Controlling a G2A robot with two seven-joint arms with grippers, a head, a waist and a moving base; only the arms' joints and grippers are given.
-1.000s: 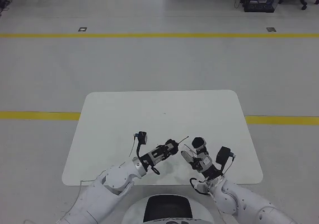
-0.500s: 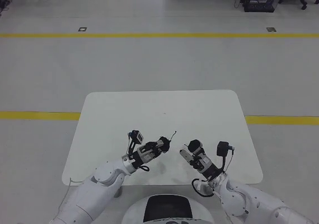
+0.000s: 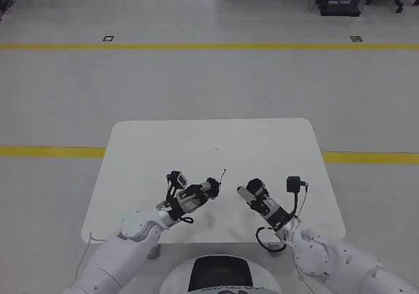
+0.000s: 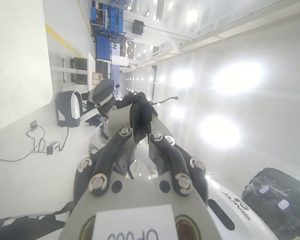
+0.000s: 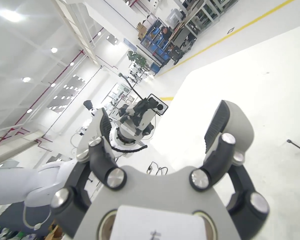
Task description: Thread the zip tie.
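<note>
Left gripper (image 3: 213, 184) is clamped on the zip tie (image 3: 221, 176), whose free end points up. Right gripper (image 3: 248, 188) has jaws wide, holding nothing. A gap separates the 2 grippers, above the table (image 3: 195, 140) near its near edge.

Overhead, wrist cams close (table (image 3: 209, 140) shared)

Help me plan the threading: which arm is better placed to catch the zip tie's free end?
Likely the right. The right gripper has its jaws open and empty, beside the left gripper, which is shut on the zip tie with the tie's end sticking out.
</note>
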